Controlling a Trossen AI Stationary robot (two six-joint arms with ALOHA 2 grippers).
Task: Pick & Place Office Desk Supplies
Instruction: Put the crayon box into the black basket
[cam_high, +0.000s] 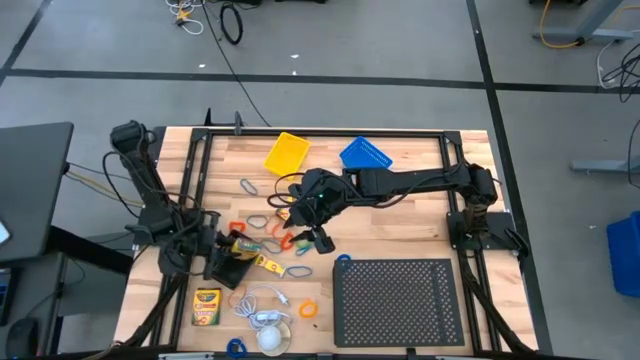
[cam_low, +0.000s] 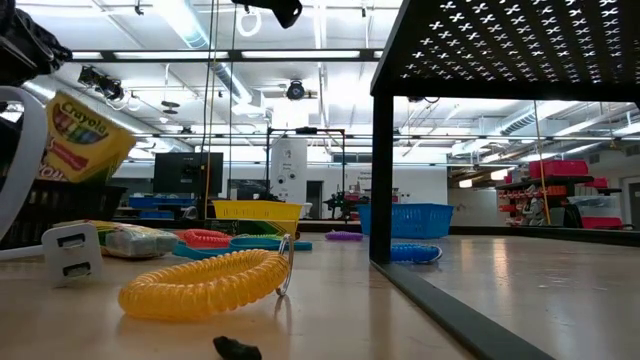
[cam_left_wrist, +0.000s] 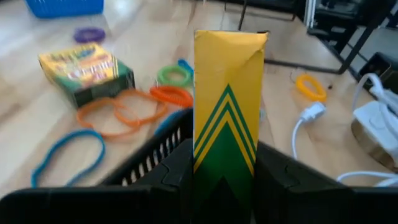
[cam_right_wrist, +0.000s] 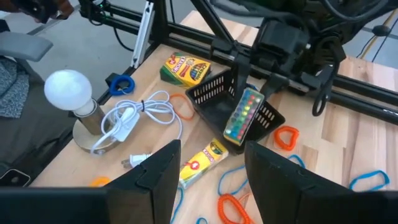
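My left gripper is at the table's left, shut on a yellow-and-green crayon box that slants down over a small black basket. A second crayon box lies flat beside the basket, and a third lies near the front left. Orange, blue, green and purple bands lie loose on the wood. My right gripper hangs open above the table's middle, with nothing between its fingers. My left gripper pinches the crayon box between its two fingers, one on each broad face, at the end nearest the wrist. The box sticks out lengthwise past the fingers, its crayon window showing, slanting down. Whether its free end touches the basket I cannot tell.
A large black perforated tray stands on legs at the front right. Yellow and blue bins sit at the far edge. A white bulb lamp with its cable and a yellow coil lie at the front.
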